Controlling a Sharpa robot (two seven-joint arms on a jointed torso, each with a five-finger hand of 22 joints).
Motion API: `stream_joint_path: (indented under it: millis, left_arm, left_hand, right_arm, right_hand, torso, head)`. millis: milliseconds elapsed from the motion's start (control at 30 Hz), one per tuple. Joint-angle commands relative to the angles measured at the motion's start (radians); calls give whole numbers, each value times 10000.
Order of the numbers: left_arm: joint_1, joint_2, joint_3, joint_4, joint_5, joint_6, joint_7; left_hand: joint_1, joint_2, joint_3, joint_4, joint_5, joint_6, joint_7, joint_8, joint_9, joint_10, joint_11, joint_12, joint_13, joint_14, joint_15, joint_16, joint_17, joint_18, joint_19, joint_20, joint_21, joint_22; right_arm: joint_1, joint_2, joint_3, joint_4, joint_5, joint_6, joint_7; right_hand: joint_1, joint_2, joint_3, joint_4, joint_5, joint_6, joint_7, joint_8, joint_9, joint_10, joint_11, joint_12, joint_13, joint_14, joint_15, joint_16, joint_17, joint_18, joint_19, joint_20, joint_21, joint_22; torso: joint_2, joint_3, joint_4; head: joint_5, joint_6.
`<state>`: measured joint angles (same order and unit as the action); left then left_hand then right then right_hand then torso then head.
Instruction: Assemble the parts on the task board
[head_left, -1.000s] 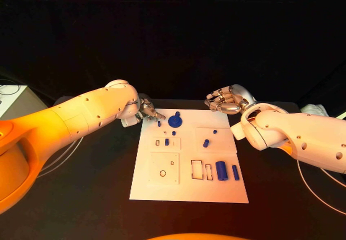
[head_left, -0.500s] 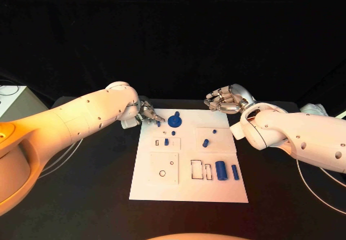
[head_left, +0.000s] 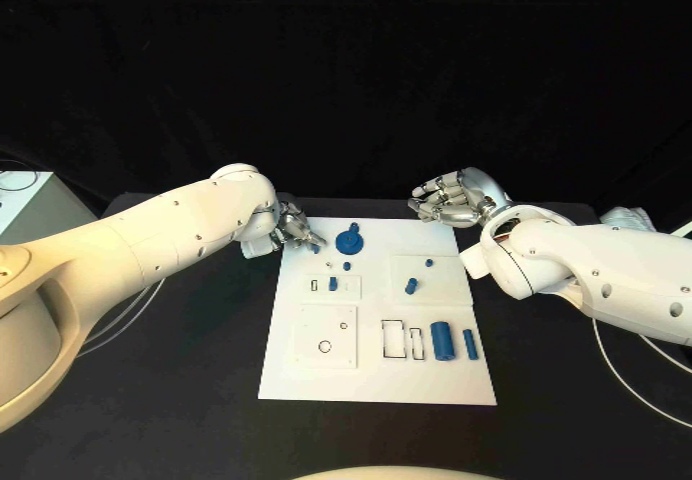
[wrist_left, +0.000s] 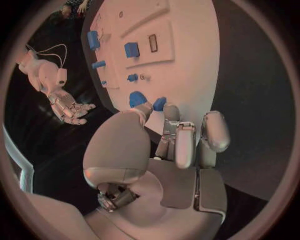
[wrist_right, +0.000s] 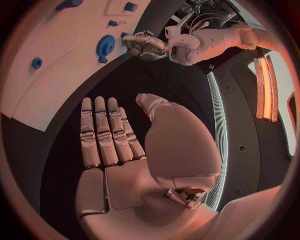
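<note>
1. Two hands of mine are working at the far end of the board (head_left: 433, 385), one at each far corner, and only the right one is hovering over the black table (head_left: 173, 400).
2. My left hand (head_left: 293, 228) is reaching over the board's far left corner with its fingers (wrist_left: 170, 112) curling inward and close together.
3. A small blue peg (head_left: 317, 247) is sitting right at my left fingertips; in the left wrist view it is showing just past one fingertip, beside my thumb (wrist_left: 125, 135).
4. I cannot tell whether my left fingers are clamping that peg or merely touching it.
5. The blue gear (head_left: 349, 241) is lying on the board just beyond those same fingertips, on the side toward my right hand.
6. My right hand (head_left: 454, 200) is hanging off the board's far right corner, well apart from every part.
7. Its fingers (wrist_right: 103, 135) are lying straight, side by side, with the thumb (wrist_right: 150, 102) standing away from them and the palm bare, so it is gripping nothing.
8. Four small blue pieces (head_left: 411, 286) are resting mid-board, nearer my body than either set of fingertips.
9. Two blue cylinders (head_left: 443, 341) are lying side by side further toward me, far from both hands, next to the outlined slots (head_left: 394, 338).
</note>
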<state>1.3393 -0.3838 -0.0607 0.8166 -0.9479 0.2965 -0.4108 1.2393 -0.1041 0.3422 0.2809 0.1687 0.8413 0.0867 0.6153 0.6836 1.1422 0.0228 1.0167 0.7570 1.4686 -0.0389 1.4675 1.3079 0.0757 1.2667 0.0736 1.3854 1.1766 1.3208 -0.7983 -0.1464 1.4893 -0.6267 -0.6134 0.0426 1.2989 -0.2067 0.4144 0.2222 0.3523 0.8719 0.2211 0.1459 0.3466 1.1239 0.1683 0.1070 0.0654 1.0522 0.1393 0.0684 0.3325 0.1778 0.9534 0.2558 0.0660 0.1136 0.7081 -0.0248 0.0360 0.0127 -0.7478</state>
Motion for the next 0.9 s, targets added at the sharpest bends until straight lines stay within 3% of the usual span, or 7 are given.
stream_joint_path:
  millis: [33,167,333,467,567,900]
  left_arm:
    - [-7,18,-6,3,163,1,2]
    - [-8,4,-7,24,453,-272,24]
    - [-8,-83,-5,155,1056,-671,63]
    - [-8,-187,3,298,1480,-846,45]
    - [-8,-313,17,468,1752,-901,-10]
    - [-4,-820,47,1263,2080,-1011,-227]
  left_hand:
    - [203,37,190,-11,40,96,-38,125,81,25,-115,42,-13,464,-65,35,967,155,23,-5,-17,7]
    - [329,66,409,-17,38,93,-76,225,180,-12,-147,-10,-99,443,-93,0,908,163,-3,-27,-34,-23]
    - [568,22,1047,-101,28,37,-173,656,617,16,-232,-17,-162,437,-169,-10,890,161,-3,-86,-40,-10]
    - [788,-91,2261,-502,10,-131,-261,1217,1282,169,-340,44,-171,476,-284,37,955,142,75,-176,0,91]
    - [674,-234,3068,-789,17,-221,-285,1401,1559,288,-355,138,-94,496,-276,63,993,122,144,-206,45,184]
    - [275,-457,3990,-1249,16,-233,-301,1556,1849,420,-368,253,-39,536,-299,120,1080,98,235,-228,108,308]
  right_arm:
    - [2,7,4,-4,-45,61,92]
    - [2,8,4,-15,-45,69,84]
    - [2,7,4,-31,-45,88,72]
    - [2,7,4,-42,-45,102,65]
    - [1,5,3,-55,-45,118,54]
    - [-1,-15,2,-89,-41,140,37]
  right_hand:
    - [-21,23,7,-31,44,60,129,-13,-11,53,5,-31,-11,-5,-25,18,-13,68,-54,-24,-3,-12]
    - [-21,23,7,-31,44,60,129,-13,-11,53,5,-31,-11,-5,-25,18,-13,68,-54,-24,-3,-12]
    - [-21,23,7,-31,44,60,129,-13,-11,53,5,-31,-11,-5,-25,18,-13,68,-54,-24,-3,-12]
    - [-21,23,7,-31,44,60,129,-13,-11,53,5,-31,-11,-5,-25,18,-13,68,-54,-24,-3,-12]
    - [-27,23,9,-30,47,60,131,-16,-13,51,7,-33,-12,-11,-23,14,-25,67,-57,-23,-4,-21]
    - [-27,23,9,-30,47,60,131,-16,-13,51,7,-33,-12,-11,-23,14,-25,67,-57,-23,-4,-21]
  torso:
    - [0,-6,-9]
    - [-7,-4,-8]
    - [3,0,-3]
    - [5,1,1]
    - [5,3,8]
    - [-44,4,57]
  head:
    - [5,-5]
    - [4,-19]
    - [-13,-28]
    - [-29,-43]
    - [-36,-54]
    - [-3,-52]
